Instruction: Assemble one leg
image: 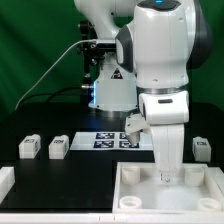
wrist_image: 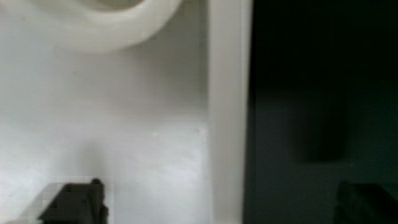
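Note:
My gripper [image: 165, 180] points straight down over the back part of the large white tray-like part [image: 135, 200] at the front right. In the wrist view my gripper [wrist_image: 221, 205] is open: the two dark fingertips [wrist_image: 71, 202] stand far apart with nothing between them. Below them lie the tray-like part's white surface [wrist_image: 143, 120], its straight edge and a round boss [wrist_image: 111, 18]. Three small white legs lie on the black table: two at the exterior view's left [image: 28, 147] [image: 58, 148] and one at the right [image: 200, 149]. A fourth does not show.
The marker board [image: 113, 140] lies flat on the table behind the tray-like part, partly hidden by my arm. A white edge [image: 5, 180] shows at the front left corner. The arm's base and cables stand at the back.

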You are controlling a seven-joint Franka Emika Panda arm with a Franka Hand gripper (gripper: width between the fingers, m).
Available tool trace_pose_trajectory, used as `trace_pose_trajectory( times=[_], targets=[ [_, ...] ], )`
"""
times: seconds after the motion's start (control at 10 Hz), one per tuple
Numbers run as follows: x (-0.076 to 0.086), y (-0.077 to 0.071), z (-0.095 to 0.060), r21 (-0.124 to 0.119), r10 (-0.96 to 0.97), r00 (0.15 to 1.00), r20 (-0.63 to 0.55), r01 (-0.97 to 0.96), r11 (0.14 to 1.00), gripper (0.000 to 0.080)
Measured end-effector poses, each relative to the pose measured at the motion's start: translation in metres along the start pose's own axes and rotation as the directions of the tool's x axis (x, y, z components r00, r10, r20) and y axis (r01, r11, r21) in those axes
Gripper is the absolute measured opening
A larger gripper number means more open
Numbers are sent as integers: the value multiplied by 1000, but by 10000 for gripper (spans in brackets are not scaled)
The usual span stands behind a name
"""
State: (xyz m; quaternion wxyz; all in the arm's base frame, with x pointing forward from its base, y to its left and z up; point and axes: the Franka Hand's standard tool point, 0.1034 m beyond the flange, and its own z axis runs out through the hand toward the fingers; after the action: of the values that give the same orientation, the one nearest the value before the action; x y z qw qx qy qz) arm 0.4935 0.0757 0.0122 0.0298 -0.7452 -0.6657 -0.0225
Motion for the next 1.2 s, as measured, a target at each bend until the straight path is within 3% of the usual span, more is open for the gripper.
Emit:
trace_pose_trajectory(
  times=[0.1,0.2,0.3,0.5,0.7,0.9,1.0,1.2],
  targets=[
    [4,-4,-12,8,120,993,11,-120,993,648],
    [9,-11,-22,1,168,986,12,-168,986,648],
    [16,-23,-24,6,248,969,12,-248,969,648],
    [35,-44,-21,26,579,815,-1,-579,815,648],
    [40,-47,-21,37,719,695,-9,-718,695,648],
    [45,-52,-20,46,860,511,2,-859,510,648],
    [63,-66,-20,51,938,346,22,-937,345,648],
    [83,-80,-22,53,987,160,35,-986,158,648]
  ],
)
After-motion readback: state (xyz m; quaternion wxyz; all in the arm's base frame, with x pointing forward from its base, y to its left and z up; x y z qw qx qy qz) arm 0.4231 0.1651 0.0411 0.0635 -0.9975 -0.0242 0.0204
